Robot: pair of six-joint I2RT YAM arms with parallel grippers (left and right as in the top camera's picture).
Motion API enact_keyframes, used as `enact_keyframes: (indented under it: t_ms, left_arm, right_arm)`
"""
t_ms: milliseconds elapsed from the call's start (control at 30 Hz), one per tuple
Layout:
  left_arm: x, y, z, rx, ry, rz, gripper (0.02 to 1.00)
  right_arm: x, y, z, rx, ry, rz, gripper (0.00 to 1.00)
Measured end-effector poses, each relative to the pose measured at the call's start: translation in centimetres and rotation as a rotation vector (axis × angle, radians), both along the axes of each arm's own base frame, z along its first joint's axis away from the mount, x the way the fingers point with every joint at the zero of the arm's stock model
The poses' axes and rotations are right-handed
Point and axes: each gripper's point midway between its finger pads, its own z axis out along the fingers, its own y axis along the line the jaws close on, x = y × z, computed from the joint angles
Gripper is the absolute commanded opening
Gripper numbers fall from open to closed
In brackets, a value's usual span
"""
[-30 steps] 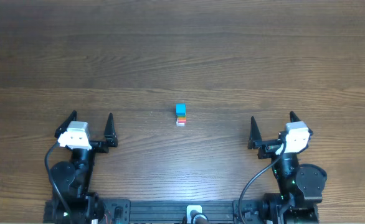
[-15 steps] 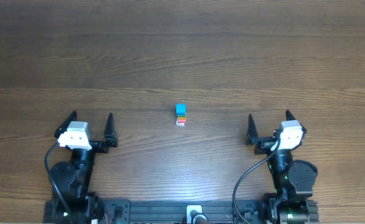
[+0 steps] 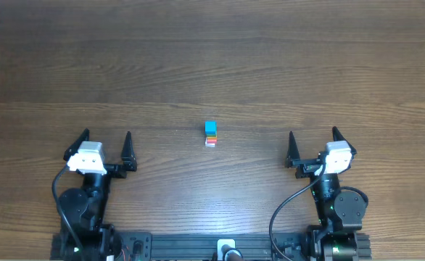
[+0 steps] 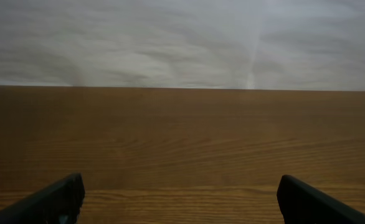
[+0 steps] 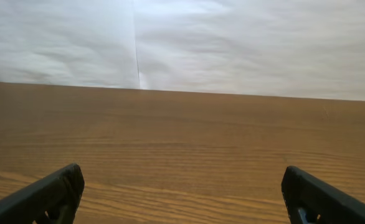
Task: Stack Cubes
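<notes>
A small stack of cubes (image 3: 210, 134) stands at the middle of the wooden table, a blue cube (image 3: 210, 127) on top, an orange one under it and a red-and-white one at the bottom. My left gripper (image 3: 105, 138) rests open near the table's front left, well apart from the stack. My right gripper (image 3: 312, 137) rests open at the front right, equally far from it. In the left wrist view the fingertips (image 4: 58, 198) frame bare table, and the right wrist view's fingertips (image 5: 52, 193) do the same.
The wooden table (image 3: 212, 65) stretches wide behind and around the stack. A pale backdrop (image 4: 182, 37) rises beyond the table's far edge in both wrist views.
The right arm has drawn back slightly to the left and settled at its rest pose. The left arm and the stack have not moved.
</notes>
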Motion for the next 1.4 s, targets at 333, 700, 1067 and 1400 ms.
enact_keyframes:
  t_ms: [333,700,1067,1400]
  left_arm:
    - [0.0,0.0,0.0,0.000,0.000,0.000,1.000]
    - [0.0,0.0,0.0,0.000,0.000,0.000,1.000]
    - [0.0,0.0,0.0,0.000,0.000,0.000,0.998]
    - [0.0,0.0,0.0,0.000,0.000,0.000,1.000]
  right_arm:
    - [0.0,0.0,0.2,0.000,-0.007,0.000,0.991]
    - [0.0,-0.1,-1.5,0.000,0.060,-0.006,0.993]
    - [0.0,-0.1,-1.5,0.001,0.060,-0.008,0.991]
    - [0.0,-0.1,-1.5,0.000,0.060,-0.008,0.991]
